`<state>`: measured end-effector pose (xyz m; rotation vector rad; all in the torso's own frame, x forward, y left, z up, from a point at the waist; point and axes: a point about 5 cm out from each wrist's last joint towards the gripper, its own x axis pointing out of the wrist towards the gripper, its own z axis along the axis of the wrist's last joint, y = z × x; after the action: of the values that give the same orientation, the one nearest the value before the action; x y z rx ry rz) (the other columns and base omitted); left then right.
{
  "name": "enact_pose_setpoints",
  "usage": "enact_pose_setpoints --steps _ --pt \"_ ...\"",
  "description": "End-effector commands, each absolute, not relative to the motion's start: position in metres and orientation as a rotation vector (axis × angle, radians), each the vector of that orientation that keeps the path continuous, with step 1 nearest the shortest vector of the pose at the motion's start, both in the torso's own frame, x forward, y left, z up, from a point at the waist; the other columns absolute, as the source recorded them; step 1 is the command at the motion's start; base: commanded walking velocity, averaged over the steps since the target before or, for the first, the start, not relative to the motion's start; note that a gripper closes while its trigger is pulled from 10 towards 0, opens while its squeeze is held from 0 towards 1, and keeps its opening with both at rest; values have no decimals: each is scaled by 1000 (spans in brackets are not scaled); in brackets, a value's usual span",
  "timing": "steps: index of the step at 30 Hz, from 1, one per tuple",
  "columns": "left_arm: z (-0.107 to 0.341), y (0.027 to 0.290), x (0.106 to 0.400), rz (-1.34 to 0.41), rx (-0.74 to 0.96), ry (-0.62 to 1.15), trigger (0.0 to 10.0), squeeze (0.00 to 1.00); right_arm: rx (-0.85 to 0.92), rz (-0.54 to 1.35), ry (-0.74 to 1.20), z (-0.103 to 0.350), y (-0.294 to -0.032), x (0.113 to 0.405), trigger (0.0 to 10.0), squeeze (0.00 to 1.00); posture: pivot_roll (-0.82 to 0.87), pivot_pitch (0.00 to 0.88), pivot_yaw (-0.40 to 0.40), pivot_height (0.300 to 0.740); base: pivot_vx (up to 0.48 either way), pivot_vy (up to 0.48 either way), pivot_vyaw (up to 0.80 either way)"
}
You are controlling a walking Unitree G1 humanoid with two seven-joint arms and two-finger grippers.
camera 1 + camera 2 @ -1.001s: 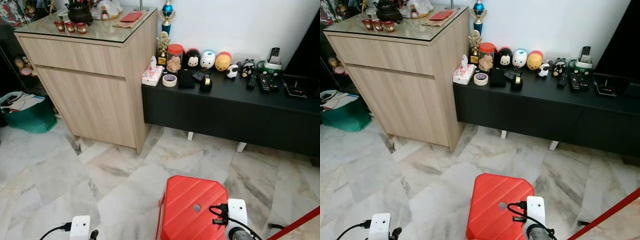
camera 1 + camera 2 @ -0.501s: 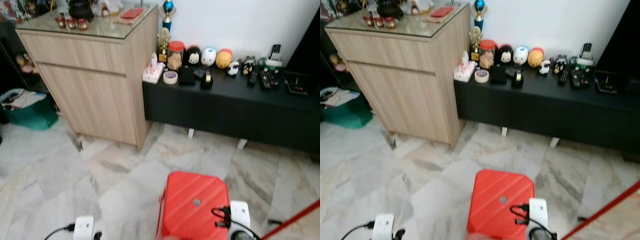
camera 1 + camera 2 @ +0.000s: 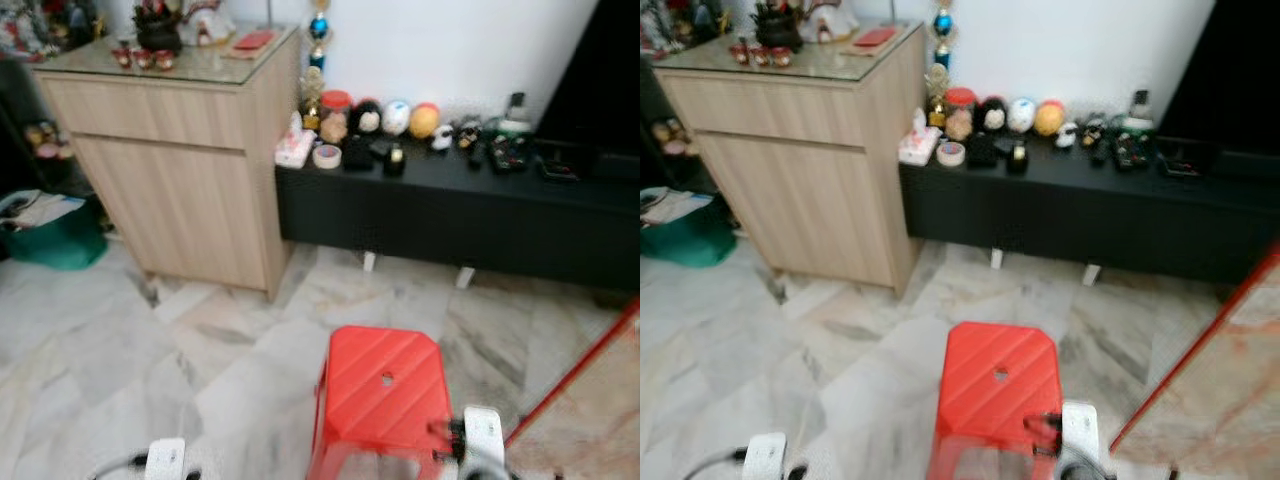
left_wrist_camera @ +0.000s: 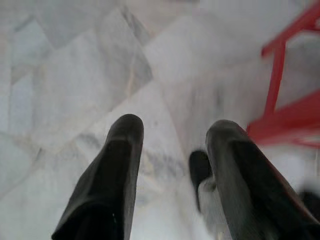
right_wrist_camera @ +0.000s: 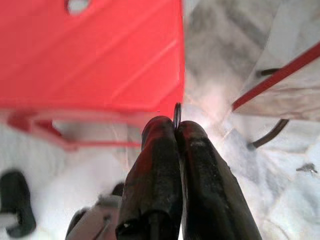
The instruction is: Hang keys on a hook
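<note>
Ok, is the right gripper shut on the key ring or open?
Shut. In the right wrist view the right gripper has its two black fingers pressed together, with a thin dark ring pinched at their tips, beside the red stool.

What looks like a thin dark key ring (image 5: 177,114) protrudes, pinched between the right tool's (image 5: 175,131) fingertips.

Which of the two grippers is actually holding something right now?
The right gripper: its fingers are pressed together on a thin dark ring beside the red stool. The left gripper is open over bare marble floor.
</note>
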<state>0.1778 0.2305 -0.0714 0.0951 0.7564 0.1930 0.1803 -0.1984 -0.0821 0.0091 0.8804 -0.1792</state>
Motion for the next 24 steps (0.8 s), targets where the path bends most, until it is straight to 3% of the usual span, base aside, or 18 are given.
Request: enact_pose_setpoints --steps 1,16,24 --pt "-80 228 163 186 90 815 10000 0 19 -189 870 -79 -202 185 10000 0 -3 0 -7 740 -274 0 0" --pt "-80 227 164 187 80 814 10000 0 39 -233 897 -83 -220 171 10000 0 -1 0 -16 740 -242 0 0" --pt "-79 226 167 194 70 804 10000 0 31 -225 913 -83 -215 173 10000 0 5 0 -26 740 0 0 -737"
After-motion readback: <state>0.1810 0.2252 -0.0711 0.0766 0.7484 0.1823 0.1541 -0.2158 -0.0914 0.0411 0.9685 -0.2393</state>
